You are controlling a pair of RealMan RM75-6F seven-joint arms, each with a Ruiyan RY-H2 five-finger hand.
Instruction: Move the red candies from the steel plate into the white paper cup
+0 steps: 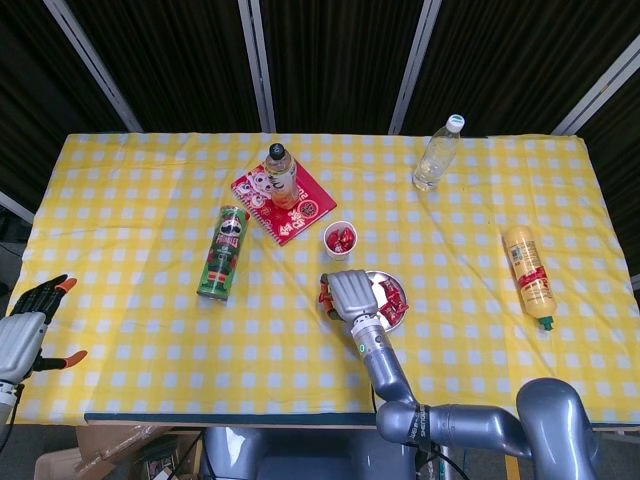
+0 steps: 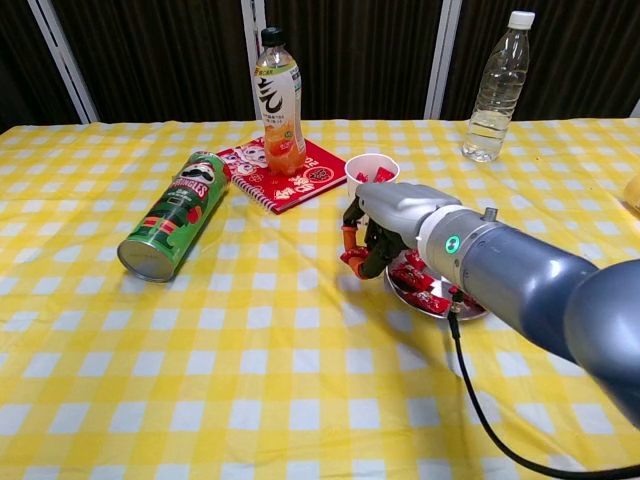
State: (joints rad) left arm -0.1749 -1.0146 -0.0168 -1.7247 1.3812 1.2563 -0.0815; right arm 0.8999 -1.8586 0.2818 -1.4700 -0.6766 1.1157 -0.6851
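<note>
The steel plate holds several red candies near the table's middle. Just behind it stands the white paper cup with red candies inside. My right hand hovers over the plate's left edge. Its fingers curl down around a red candy just left of the plate. My left hand hangs off the table's left edge with its fingers spread, holding nothing.
A green chips can lies on its side at the left. An orange drink bottle stands on a red notebook. A water bottle stands at the back, a yellow squeeze bottle lies right.
</note>
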